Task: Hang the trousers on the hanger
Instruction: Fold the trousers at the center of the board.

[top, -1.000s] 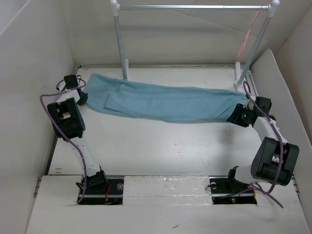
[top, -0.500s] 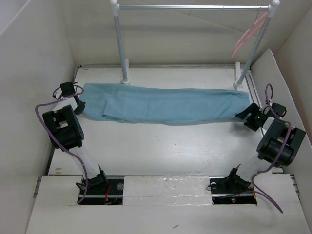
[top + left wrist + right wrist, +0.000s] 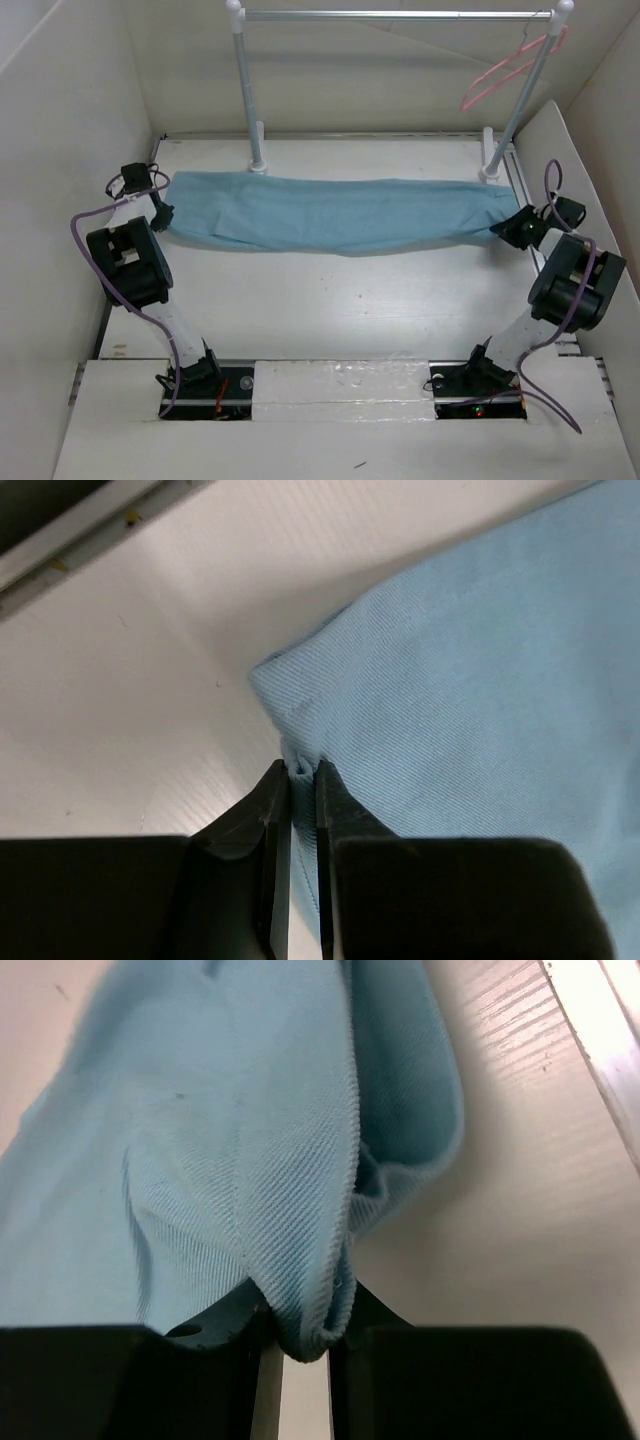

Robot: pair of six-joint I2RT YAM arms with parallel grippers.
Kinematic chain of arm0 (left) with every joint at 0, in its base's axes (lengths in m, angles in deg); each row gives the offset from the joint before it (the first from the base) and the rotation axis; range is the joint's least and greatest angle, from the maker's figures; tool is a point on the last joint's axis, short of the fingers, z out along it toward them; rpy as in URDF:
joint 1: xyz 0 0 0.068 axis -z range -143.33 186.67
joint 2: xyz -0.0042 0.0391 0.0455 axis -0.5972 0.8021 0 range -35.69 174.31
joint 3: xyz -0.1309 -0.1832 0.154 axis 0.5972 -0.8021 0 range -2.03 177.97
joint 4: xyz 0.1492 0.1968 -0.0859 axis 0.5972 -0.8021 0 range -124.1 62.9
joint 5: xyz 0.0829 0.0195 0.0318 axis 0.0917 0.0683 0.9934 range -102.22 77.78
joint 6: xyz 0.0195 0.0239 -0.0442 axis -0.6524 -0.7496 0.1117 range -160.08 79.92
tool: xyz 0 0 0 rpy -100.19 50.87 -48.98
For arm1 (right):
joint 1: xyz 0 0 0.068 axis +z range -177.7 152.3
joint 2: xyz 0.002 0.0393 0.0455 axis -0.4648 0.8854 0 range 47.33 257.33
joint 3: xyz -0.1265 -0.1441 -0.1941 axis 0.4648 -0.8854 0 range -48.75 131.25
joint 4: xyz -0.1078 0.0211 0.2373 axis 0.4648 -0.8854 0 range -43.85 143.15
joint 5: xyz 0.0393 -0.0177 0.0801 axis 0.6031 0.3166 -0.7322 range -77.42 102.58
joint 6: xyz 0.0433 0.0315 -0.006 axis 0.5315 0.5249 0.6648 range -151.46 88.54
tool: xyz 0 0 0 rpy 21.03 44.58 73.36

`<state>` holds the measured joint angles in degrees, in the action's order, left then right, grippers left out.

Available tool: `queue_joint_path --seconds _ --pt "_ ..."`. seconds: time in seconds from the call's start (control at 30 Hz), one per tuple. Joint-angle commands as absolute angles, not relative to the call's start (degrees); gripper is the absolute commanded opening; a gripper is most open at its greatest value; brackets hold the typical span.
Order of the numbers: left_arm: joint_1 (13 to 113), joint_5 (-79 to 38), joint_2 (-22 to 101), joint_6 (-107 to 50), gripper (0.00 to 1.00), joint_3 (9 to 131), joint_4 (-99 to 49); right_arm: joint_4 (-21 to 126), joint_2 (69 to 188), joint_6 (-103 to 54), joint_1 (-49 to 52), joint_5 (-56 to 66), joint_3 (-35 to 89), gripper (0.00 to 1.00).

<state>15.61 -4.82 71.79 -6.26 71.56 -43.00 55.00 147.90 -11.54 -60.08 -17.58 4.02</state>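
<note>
Trousers [image 3: 330, 213] now lie straighter across the bench [image 3: 330, 300] vs 1 sec ago. Right tool [image 3: 305, 1325] re-pinched the hem, left tool [image 3: 303, 775] clamps a corner. Hanger [image 3: 505, 68] prob next.

Sky-blue trousers [image 3: 330, 213] lie stretched across table [image 3: 330, 300]; pink hanger [image 3: 497, 82] hangs tilted from rail [image 3: 390, 15].

trousers [image 3: 330, 213]: light sky blue, fine twill ribbing
hanger [image 3: 500, 73]: pink
rail [image 3: 390, 15]: silver
posts [image 3: 247, 90]: white
desk [image 3: 330, 300]: white
cables [image 3: 73, 230]: purple
</note>
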Motion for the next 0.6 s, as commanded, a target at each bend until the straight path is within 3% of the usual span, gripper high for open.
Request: queue_joint_path --seconds 0.0,0.1,0.27,0.37,0.47,0.5,0.53,0.57 --pt "14.61 2.01 65.57 -7.13 0.0 77.59 -46.43 47.63 135.25 -17.82 -61.62 -8.18 7.84 0.0" --pt "12.07 2.46 64.86 -6.77 0.0 80.68 -49.33 40.77 127.43 -20.55 -64.25 -6.32 8.81 0.0" --pt "10.65 1.14 61.35 -6.95 0.0 71.56 -45.83 34.71 125.2 -23.19 -66.46 -7.99 6.98 0.0" --pt "10.65 2.72 61.08 -7.82 0.0 67.59 -44.77 35.57 124.85 -24.87 -69.08 -7.11 -0.22 0.0" --pt "10.65 3.25 61.34 -7.66 0.0 67.58 -45.64 36.36 124.59 -27.15 -74.97 -8.87 -5.86 0.08" --pt "10.65 3.16 61.26 -7.48 0.0 67.76 -45.82 36.54 124.41 -28.2 -75.94 -9.39 -6.3 0.38" --pt "10.65 2.9 61.26 -7.39 0.0 67.5 -45.64 35.58 124.41 -28.91 -75.95 -11.14 -5.96 0.61" --pt "10.65 2.72 61.17 -7.56 0.0 67.32 -45.47 33.74 124.75 -29.78 -75.95 -10.55 -4.82 0.68"
